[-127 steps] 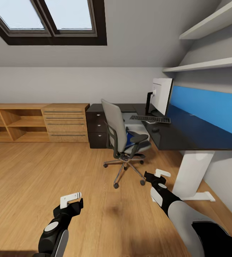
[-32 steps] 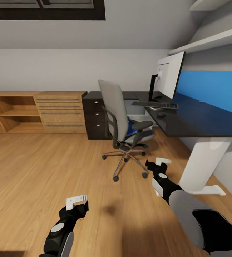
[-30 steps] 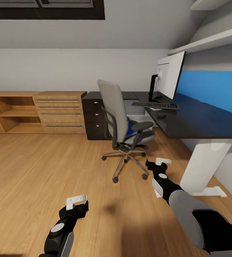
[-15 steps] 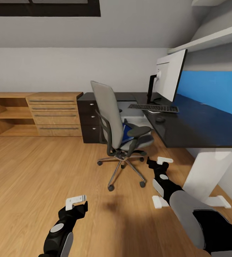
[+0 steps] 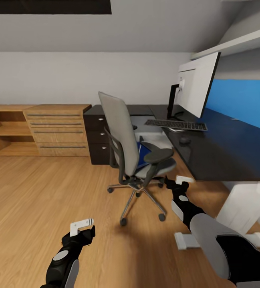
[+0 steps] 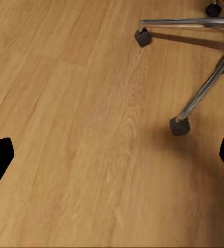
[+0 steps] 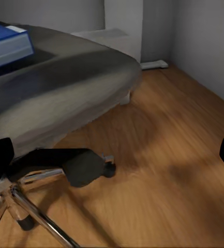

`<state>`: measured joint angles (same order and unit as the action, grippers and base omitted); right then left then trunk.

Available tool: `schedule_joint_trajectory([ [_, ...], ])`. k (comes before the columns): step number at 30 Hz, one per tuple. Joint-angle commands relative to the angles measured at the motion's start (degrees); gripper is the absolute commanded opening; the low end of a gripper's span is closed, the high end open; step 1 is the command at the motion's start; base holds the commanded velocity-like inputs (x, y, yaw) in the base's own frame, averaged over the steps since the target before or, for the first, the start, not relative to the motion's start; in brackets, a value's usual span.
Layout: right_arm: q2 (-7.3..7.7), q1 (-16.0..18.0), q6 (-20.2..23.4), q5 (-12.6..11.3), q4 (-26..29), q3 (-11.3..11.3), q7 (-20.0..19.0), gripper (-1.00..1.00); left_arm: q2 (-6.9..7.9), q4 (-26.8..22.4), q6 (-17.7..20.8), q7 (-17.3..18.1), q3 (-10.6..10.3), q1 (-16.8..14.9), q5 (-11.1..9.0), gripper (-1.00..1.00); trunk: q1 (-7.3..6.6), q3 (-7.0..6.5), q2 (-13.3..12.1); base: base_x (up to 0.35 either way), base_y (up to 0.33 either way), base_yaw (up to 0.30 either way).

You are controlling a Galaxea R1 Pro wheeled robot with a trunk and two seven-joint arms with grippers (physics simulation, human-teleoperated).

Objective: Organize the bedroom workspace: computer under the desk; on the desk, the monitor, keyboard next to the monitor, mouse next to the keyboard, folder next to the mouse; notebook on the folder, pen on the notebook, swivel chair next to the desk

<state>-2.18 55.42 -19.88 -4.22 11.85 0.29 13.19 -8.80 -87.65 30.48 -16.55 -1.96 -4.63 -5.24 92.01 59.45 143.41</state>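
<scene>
Left gripper [image 5: 81, 227]: jaws spread wide, empty, above the floor [image 5: 33, 192].
Right gripper [image 5: 180, 183]: jaws spread wide, empty, just beside the swivel chair [image 5: 127, 140] seat.
Folder [image 7: 5, 44]: flat on the chair seat.
Keyboard [image 5: 176, 125], mouse [image 5: 184, 140], monitor [image 5: 196, 86]: on the desk [image 5: 222, 154].
</scene>
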Motion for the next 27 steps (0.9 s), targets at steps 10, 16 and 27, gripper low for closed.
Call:
schedule_joint_trajectory([
  [10, -0.09, 0.04, -0.32, -0.44, -0.06, 0.06, 0.01, 1.00, 0.01, -0.08, 0.23, -0.52, -0.06, -0.02, -0.56, 1.00, 0.02, -0.04, 0.02, 0.228, 0.000, 0.025],
  [16, -0.20, 0.04, -0.33, -0.44, -0.07, 0.06, 0.07, 1.00, 0.01, -0.08, 0.28, -0.53, -0.06, -0.03, -0.56, 1.00, 0.02, -0.39, 0.02, 0.016, 0.000, 0.177],
  [27, -0.36, 0.04, -0.32, -0.46, -0.07, 0.08, 0.08, 1.00, 0.01, -0.07, 0.22, -0.51, 0.76, -0.03, -0.56, 1.00, 0.02, -1.10, 0.02, 0.000, 0.039, 0.194],
])
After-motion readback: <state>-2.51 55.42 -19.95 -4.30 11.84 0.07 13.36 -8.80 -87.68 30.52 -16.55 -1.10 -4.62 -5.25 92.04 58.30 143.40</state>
